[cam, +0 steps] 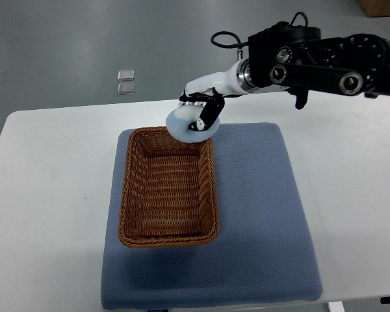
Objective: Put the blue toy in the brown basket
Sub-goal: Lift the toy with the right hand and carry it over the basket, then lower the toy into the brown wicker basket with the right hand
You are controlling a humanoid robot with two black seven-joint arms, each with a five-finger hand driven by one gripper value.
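Blue toy [185, 127], pale and rounded, is gripped by the curled fingers [210, 112] of the right hand [200, 104] and is held at the far right corner of the brown basket [169, 188], over its rim; whether it touches the rim cannot be told.

By size, the white table [45, 195] is seen first, spreading below and to every side of the fingers. On it a blue mat [260, 214] is laid, reaching from just beneath the fingers toward the near edge. The black right arm [325, 62] is seen coming in from the right edge, above and to the right of the fingers, with a white wrist section joined to the hand. The brown basket, rectangular and woven, is set on the left part of the mat, below and left of the fingers; its inside is seen bare. The toy is wrapped from the right by dark fingers, its left side being left uncovered. Two small clear squares [126, 81] are seen on the grey floor beyond the table, left of the fingers and well apart from them.
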